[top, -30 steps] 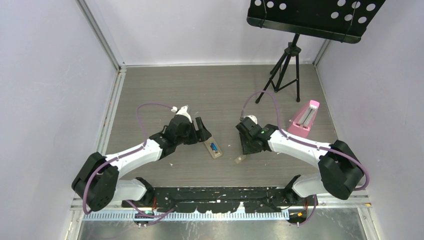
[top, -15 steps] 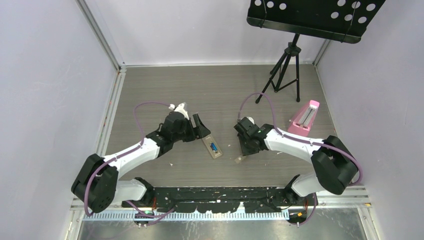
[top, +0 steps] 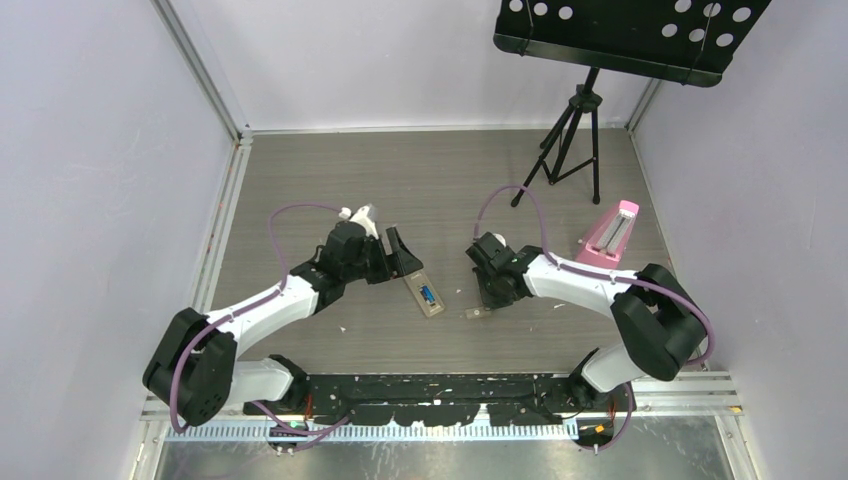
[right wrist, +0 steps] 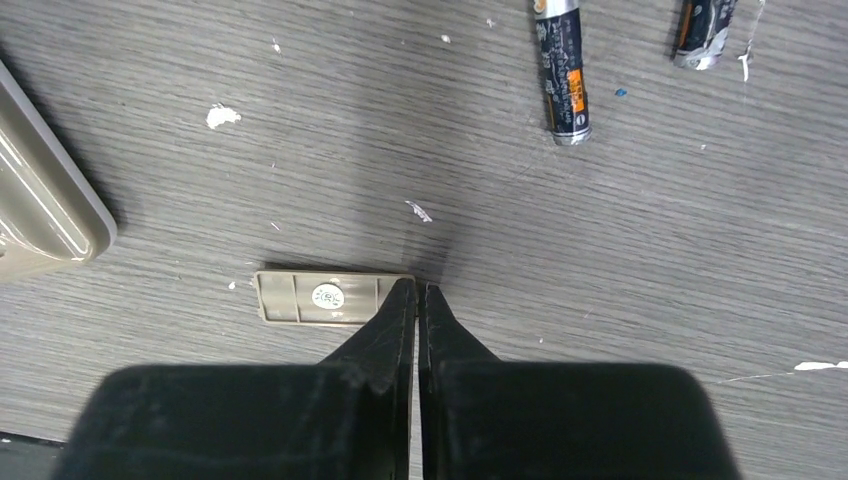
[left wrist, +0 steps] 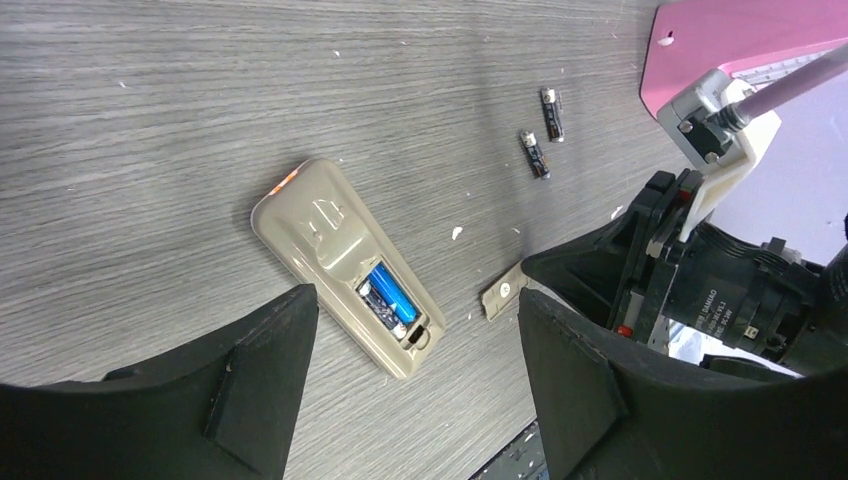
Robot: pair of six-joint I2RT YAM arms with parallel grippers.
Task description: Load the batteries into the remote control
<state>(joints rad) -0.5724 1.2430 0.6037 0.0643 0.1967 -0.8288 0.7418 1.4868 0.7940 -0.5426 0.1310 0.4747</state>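
The tan-beige remote control (top: 427,296) lies recess-up on the table, between the arms. Its open recess holds two batteries side by side, one blue (left wrist: 390,292) and one dark. Two more dark batteries (left wrist: 534,154) (right wrist: 563,70) lie loose on the table beyond it. My left gripper (left wrist: 412,322) hovers open above the remote control (left wrist: 345,265), empty. The right gripper (right wrist: 417,288) is shut, its tips down on the table at the right end of the small tan battery cover (right wrist: 320,297). Nothing shows between the right fingers.
A pink wedge-shaped object (top: 610,235) stands behind the right arm. A black music stand on a tripod (top: 570,140) occupies the back right. White walls close the table on three sides. The cover (top: 477,313) lies just right of the remote control.
The right gripper has closed from partly open to shut and edged left at the cover, which shifted slightly. The left arm barely moved, still open.
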